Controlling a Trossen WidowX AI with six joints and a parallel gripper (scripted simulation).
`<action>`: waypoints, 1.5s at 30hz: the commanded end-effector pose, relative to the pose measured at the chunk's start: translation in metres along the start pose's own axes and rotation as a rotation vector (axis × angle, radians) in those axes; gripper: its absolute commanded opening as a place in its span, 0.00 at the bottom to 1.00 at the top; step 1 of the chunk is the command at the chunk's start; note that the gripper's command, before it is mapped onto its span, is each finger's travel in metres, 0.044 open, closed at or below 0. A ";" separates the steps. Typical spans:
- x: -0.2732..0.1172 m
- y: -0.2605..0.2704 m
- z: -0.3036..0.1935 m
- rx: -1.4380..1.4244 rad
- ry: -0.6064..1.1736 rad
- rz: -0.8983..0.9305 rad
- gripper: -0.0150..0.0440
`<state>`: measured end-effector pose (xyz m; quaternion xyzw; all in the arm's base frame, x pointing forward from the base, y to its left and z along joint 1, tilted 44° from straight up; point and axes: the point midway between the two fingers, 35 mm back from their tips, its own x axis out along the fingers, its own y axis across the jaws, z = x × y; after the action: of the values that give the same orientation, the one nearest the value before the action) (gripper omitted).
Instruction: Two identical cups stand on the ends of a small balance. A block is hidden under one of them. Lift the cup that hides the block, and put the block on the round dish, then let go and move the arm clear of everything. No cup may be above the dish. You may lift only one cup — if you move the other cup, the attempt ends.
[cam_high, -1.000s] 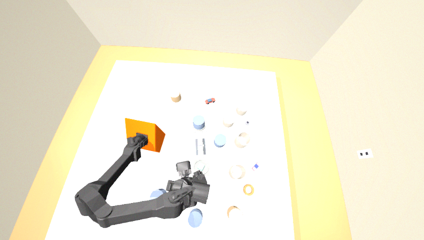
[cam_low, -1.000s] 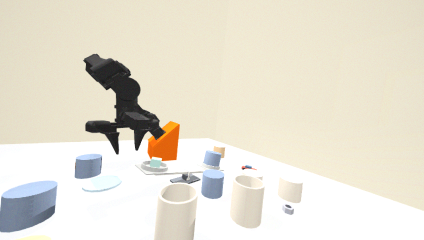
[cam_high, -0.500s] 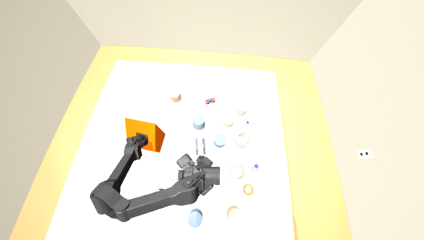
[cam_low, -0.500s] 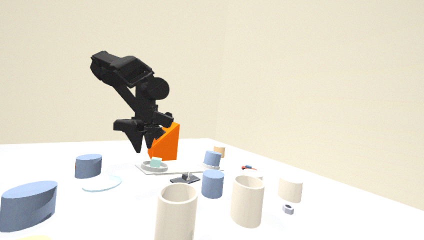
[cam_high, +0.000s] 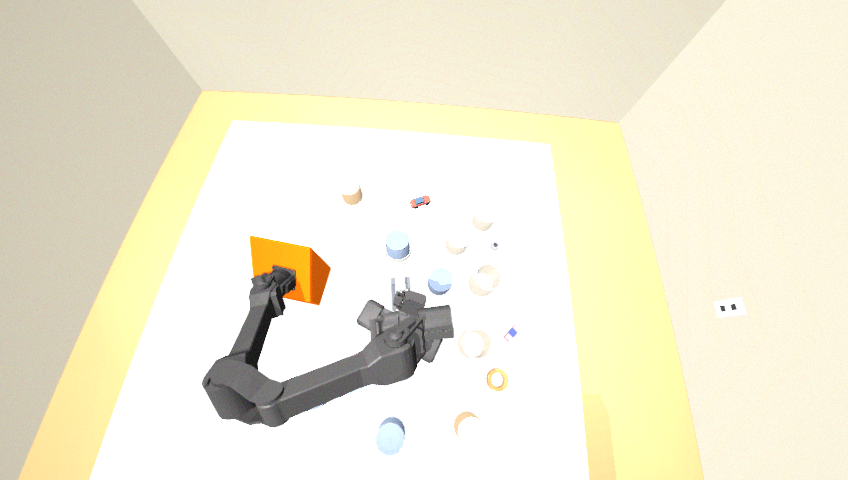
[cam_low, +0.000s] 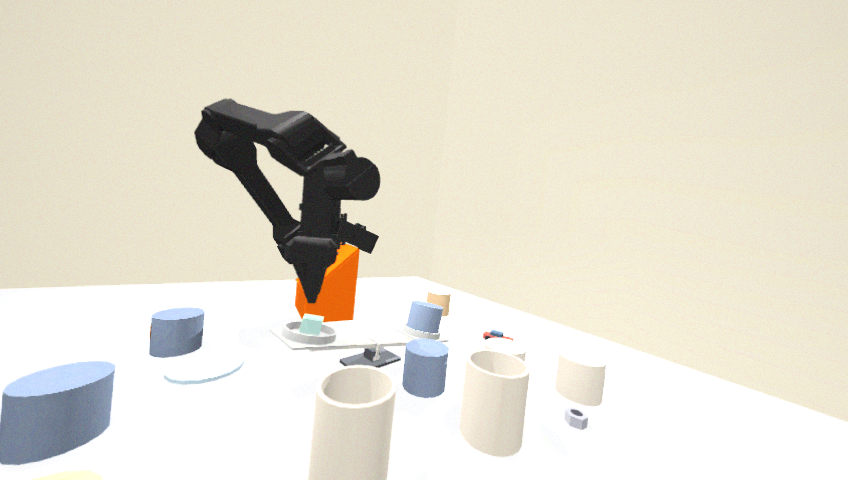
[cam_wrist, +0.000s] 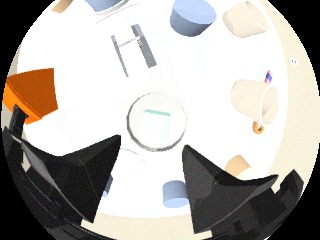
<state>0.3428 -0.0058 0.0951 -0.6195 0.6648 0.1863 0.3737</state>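
A pale teal block sits uncovered in the ringed pan at one end of the balance. A blue cup stands on the other end. My gripper is open and empty, pointing down above the block's pan. The fingers are seen edge-on in the exterior view, and the arm hides the block in the top view. The pale round dish lies on the table with no cup on it. Another blue cup stands near the dish.
More blue cups and several beige cups stand around. A large orange block is beside the balance. A toy car and a nut lie farther off.
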 end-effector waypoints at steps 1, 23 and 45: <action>0.004 -0.002 0.000 -0.011 0.004 -0.004 0.69; 0.041 -0.002 0.000 -0.011 0.005 -0.005 0.69; 0.051 -0.002 -0.001 -0.011 0.006 -0.005 0.40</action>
<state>0.3469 -0.0407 0.0588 -0.6222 0.6631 0.1870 0.3716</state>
